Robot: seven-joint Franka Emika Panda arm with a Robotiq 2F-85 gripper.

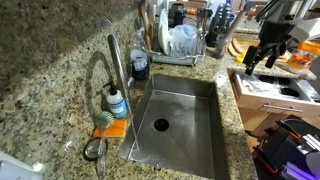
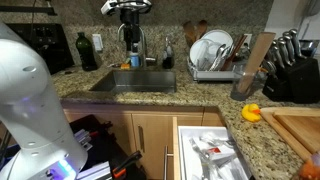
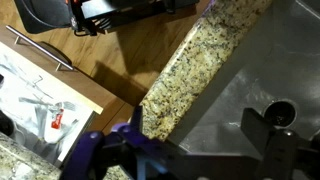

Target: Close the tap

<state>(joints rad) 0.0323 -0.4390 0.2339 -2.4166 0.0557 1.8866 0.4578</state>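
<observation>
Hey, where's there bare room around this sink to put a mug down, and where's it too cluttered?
The sink basin is bare apart from its drain. So is the granite counter between it, the dish rack and the yellow duck. It is crowded around the tap, where the soap bottle and orange sponge sit.

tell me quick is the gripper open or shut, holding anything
Gripper: open, jaws wide apart, holding nothing. It hangs above the sink rim and is not touching the tap.
</observation>
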